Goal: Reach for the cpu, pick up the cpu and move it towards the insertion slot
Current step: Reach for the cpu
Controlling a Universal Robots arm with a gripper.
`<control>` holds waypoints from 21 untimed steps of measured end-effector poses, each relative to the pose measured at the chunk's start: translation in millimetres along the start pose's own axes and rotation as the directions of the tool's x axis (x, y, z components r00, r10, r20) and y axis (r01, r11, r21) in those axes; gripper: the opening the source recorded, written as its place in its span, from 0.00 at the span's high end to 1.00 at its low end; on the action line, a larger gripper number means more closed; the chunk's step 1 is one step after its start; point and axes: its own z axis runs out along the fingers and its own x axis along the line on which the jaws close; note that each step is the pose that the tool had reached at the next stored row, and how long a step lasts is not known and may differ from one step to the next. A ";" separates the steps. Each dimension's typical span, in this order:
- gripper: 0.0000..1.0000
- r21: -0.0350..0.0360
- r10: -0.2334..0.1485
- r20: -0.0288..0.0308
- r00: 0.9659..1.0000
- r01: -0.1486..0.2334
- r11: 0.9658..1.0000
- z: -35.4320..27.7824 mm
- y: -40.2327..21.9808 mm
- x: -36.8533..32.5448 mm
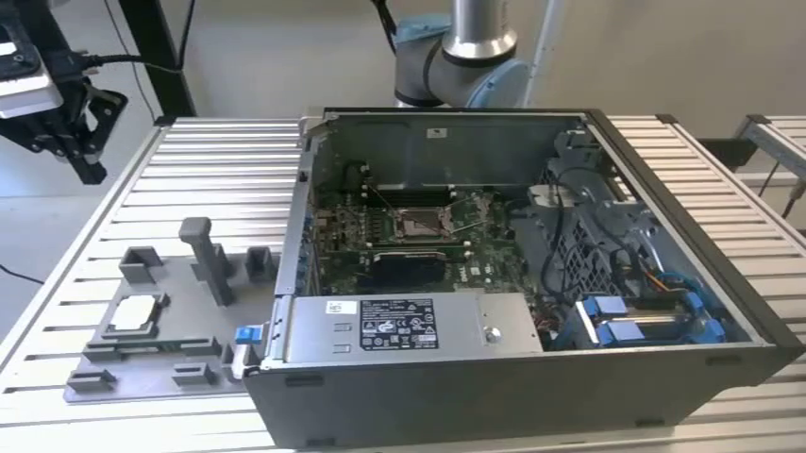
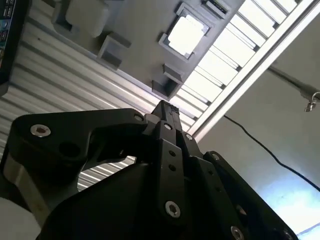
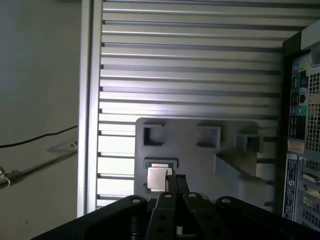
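Gripper is hanging closed, empty, apart from cpu lying in tray; exterior view is showing slot inside case.

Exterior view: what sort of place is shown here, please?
Likely a robotics lab or assembly test bench: an open computer case lies on a slatted metal table, a grey tray beside it, a robot arm behind.

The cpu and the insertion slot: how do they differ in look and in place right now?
The cpu lies in the grey tray on the slatted table, outside the computer case; the insertion slot sits on the board inside it. The cpu shows a plain silvery-white face; the insertion slot has a shiny metal frame around a brownish centre. Both are small and square.
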 end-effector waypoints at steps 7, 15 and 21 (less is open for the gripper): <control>1.00 0.000 0.000 0.000 1.000 0.000 1.000 2.2 -11.4 9.2; 1.00 0.000 0.000 0.000 1.000 0.000 1.000 3.7 -14.5 9.4; 0.00 0.000 0.000 0.000 1.000 0.000 1.000 3.7 -14.5 9.5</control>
